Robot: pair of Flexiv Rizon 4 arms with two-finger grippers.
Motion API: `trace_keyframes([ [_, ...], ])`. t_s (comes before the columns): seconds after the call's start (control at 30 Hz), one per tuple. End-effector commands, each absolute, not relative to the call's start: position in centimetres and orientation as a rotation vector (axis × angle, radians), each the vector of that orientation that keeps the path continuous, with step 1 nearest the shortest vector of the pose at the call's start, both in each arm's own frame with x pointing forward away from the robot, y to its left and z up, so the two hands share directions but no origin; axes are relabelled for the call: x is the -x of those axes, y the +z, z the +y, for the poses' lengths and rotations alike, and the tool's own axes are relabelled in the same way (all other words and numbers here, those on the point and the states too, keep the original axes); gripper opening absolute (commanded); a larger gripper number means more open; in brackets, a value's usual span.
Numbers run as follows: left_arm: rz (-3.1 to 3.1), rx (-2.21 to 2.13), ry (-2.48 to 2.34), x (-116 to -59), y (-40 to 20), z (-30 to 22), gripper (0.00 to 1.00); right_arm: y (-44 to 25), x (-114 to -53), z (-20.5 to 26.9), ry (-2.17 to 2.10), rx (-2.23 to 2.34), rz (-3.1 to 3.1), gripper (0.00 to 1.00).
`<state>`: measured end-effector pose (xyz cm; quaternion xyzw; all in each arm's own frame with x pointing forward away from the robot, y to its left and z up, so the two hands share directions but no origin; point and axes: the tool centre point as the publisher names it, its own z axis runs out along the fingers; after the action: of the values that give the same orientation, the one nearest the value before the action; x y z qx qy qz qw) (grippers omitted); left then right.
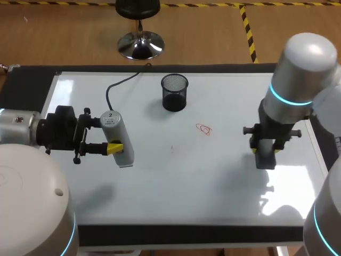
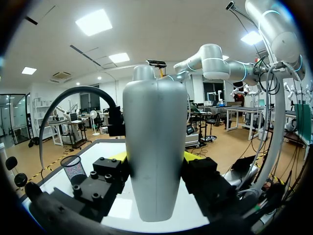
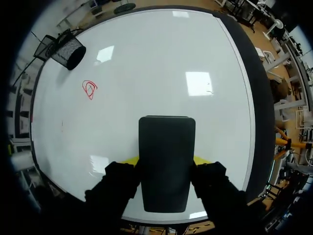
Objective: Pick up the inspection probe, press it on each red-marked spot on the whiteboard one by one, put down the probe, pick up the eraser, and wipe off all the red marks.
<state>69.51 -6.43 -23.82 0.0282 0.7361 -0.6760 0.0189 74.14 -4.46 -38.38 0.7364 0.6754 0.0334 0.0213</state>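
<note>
Right gripper (image 3: 165, 160) grips eraser (image 3: 166, 142), red mark (image 3: 89, 89) ahead | left gripper (image 2: 155, 161) grips probe (image 2: 155, 122)

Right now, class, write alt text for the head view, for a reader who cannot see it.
Over a whiteboard, the left gripper holds a grey probe on its left side and the right gripper holds a dark eraser on its right. Between them are a red scribble, a faint red mark and a black mesh cup.
</note>
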Motion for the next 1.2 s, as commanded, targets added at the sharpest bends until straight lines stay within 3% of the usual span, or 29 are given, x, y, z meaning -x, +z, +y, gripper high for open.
trace_keyframes([
  [0.03,2.281,-0.088,-2.097,-69.4,-23.7,-6.4,0.00,-37.2,-74.0,-7.0,0.202,-2.295,2.127,0.00],
  [1.2,2.253,-0.101,-2.123,-69.9,-23.9,-6.6,0.00,-35.5,-73.8,-7.8,0.334,-2.254,2.237,0.00],
])
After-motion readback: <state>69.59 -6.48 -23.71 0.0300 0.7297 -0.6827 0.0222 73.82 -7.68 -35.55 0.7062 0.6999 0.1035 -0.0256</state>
